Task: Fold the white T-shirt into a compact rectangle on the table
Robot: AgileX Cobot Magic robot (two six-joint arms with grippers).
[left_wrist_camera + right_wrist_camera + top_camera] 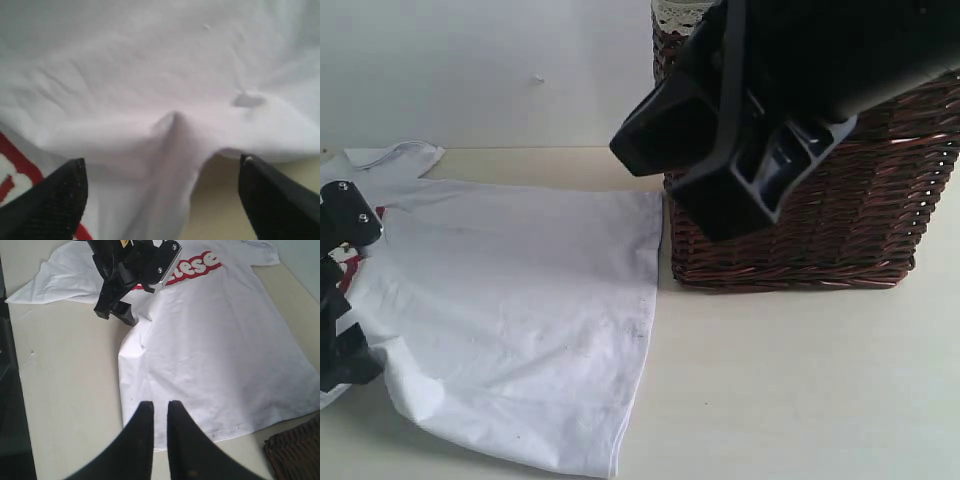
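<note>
Folding is judged barely begun: the white shirt (520,300) lies spread on the surface (800,380). Over a crease (172,120) the left hand (161,161) is seen wide open, the right hand (160,404) nearly closed, both empty. A fresh hem grip is required next.

Exterior low across the table (800,400); left wrist close over the white T-shirt (150,65), right wrist higher.

Bright, soft, even light throws only faint shadows beneath the white T-shirt (520,300) on the tabletop (800,380), the left wrist view is a blurred close-up, and the near right arm (790,90) looms dark and unfocused.
</note>
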